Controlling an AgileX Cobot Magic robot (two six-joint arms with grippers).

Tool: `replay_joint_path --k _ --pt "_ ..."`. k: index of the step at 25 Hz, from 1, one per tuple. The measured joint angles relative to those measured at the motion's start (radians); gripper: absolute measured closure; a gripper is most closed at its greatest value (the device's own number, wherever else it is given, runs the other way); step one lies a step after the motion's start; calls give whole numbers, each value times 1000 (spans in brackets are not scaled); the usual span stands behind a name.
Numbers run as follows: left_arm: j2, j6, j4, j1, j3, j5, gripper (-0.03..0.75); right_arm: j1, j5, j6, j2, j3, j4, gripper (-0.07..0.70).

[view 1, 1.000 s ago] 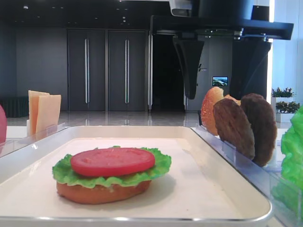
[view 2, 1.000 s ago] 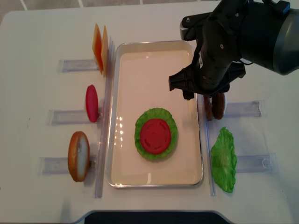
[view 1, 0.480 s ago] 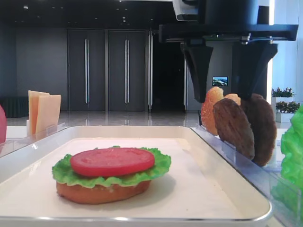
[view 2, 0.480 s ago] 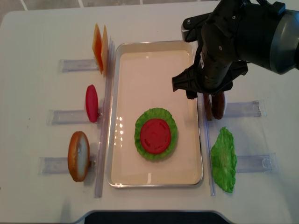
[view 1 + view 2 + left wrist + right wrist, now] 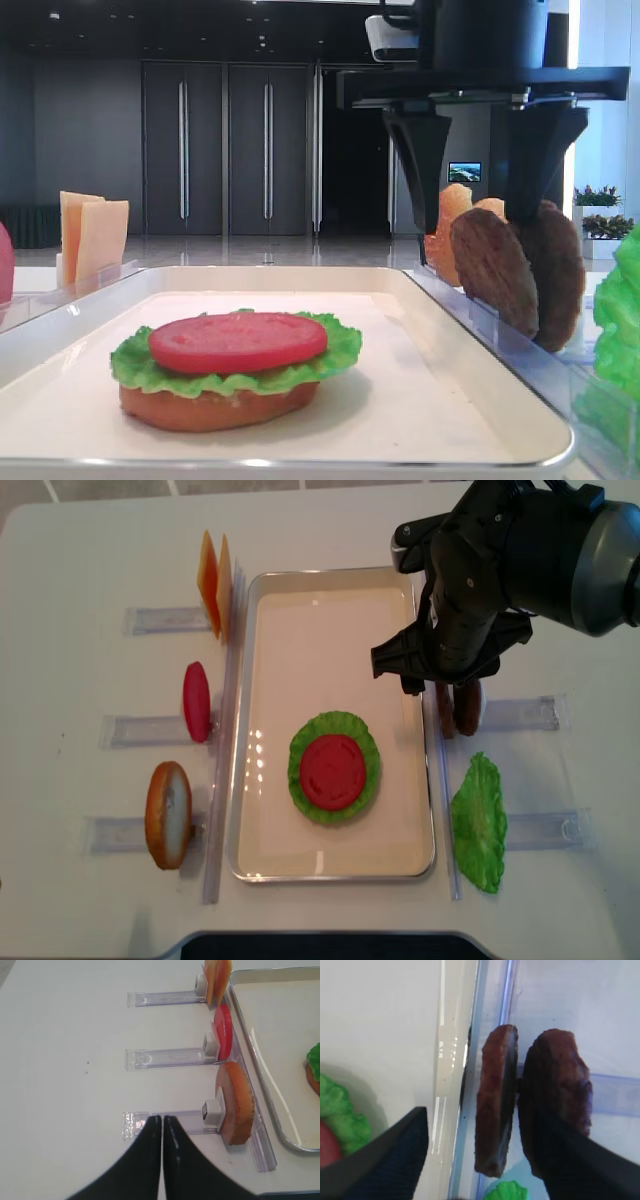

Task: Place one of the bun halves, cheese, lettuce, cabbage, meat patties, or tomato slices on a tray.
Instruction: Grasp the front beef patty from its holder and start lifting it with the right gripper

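Two dark brown meat patties stand on edge in a clear rack just right of the cream tray. My right gripper hangs open above them. One finger is over the tray's rim and the other covers part of the farther patty; nothing is gripped. On the tray lies a bun base topped with lettuce and a tomato slice. My left gripper is shut and empty over bare table.
Left of the tray, racks hold cheese slices, a tomato slice and a bun half. On the right are another lettuce leaf and a speckled bun half behind the patties.
My right gripper has shifted right, off the tray's edge, and come down to just above the patties. Its jaws stay wide. The left gripper has not moved.
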Motion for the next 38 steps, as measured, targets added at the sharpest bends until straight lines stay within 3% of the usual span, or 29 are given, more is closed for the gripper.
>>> replay_joint_path --k 16,26,38 --pt "0 0 -1 0 2 0 715 0 -3 -4 49 0 0 218" --pt "-1 0 -1 0 2 0 715 0 5 -4 49 0 -5 464" --pt "-1 0 -1 0 2 0 715 0 18 -4 20 -1 -7 473"
